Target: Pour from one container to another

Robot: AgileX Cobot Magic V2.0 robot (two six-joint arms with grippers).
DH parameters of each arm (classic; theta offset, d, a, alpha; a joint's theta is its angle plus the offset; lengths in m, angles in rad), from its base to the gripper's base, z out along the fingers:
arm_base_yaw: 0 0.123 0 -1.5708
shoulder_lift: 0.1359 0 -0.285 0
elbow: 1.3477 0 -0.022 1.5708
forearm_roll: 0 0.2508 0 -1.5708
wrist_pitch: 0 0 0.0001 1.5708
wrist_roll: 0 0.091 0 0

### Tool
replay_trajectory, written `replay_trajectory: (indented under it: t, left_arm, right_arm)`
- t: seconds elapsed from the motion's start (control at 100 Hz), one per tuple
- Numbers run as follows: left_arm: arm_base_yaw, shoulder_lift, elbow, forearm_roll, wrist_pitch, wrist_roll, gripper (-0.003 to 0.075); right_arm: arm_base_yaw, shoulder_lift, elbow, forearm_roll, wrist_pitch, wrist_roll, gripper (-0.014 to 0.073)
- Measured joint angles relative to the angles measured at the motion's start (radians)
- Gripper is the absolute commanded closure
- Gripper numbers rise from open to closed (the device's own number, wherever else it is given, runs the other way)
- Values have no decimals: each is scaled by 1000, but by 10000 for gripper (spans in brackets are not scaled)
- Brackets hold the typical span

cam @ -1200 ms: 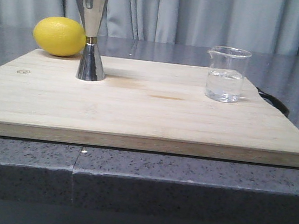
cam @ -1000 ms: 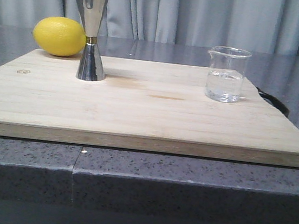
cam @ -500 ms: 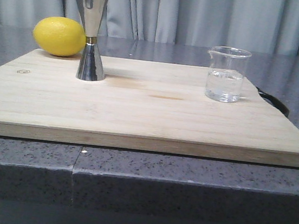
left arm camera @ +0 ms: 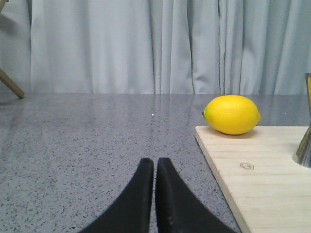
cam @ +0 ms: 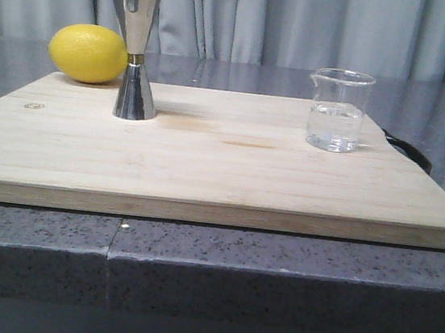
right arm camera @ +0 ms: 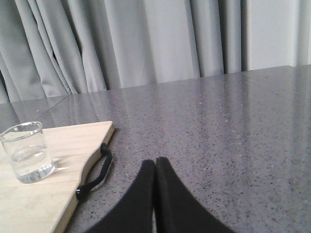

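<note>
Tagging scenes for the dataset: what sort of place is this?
Probably a mock bar or kitchen prep counter: a wooden cutting board on a speckled grey stone countertop, with a lemon, a steel jigger and a glass beaker. Grey curtains suggest a staged setup.

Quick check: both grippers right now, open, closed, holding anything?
Left gripper: closed, holding nothing, over the countertop.
Right gripper: closed, holding nothing.

Jigger (left arm camera: 305, 145) mostly beyond wrist-view edge
</note>
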Motion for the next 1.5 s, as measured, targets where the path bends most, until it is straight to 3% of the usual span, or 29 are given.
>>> replay_trajectory:
  t: [0.22, 0.53, 0.79, 1.33, 1.409, 1.499]
  left_arm:
    - [0, 28, -166, 0, 63, 0, 739]
    - [0, 287, -420, 0, 230, 1, 739]
    - [0, 395, -451, 2, 237, 5, 739]
    - [0, 399, -451, 2, 237, 5, 739]
    - [0, 399, -451, 2, 237, 5, 716]
    - [0, 403, -451, 2, 237, 5, 563]
  right_arm:
    - [0, 81, -219, -17, 154, 0, 669]
    - [0, 327, -463, -73, 280, 0, 669]
    - [0, 392, -483, -78, 276, 0, 669]
    - [0, 392, -483, -78, 272, 0, 666]
    - [0, 392, -483, -78, 283, 0, 612]
    - [0, 392, -483, -78, 289, 0, 447]
